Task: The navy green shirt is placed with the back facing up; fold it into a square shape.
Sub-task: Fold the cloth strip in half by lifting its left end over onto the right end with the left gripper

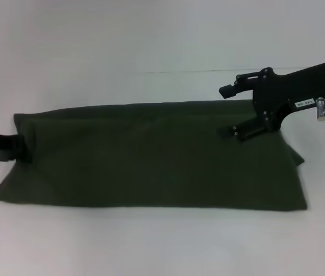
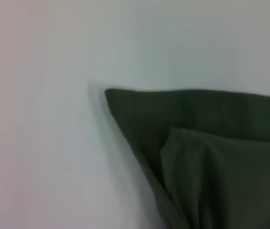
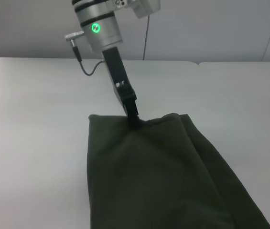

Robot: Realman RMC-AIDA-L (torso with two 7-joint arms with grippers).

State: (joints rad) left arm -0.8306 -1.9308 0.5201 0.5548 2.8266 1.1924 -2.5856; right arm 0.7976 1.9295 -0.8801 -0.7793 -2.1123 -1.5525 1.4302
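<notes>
Overhead, the navy green shirt (image 1: 150,155) lies folded into a long band across the white table (image 1: 150,46). The right gripper (image 1: 229,111) hovers over the band's right end, jaws spread wide and holding nothing; a small label on its body is too blurred to read. The left gripper (image 1: 18,146) sits at the band's left edge, clenched on the cloth. From the left wrist, only a folded shirt corner (image 2: 211,157) shows. From the right wrist, the left gripper (image 3: 134,118) pinches the shirt's (image 3: 158,176) far edge.
</notes>
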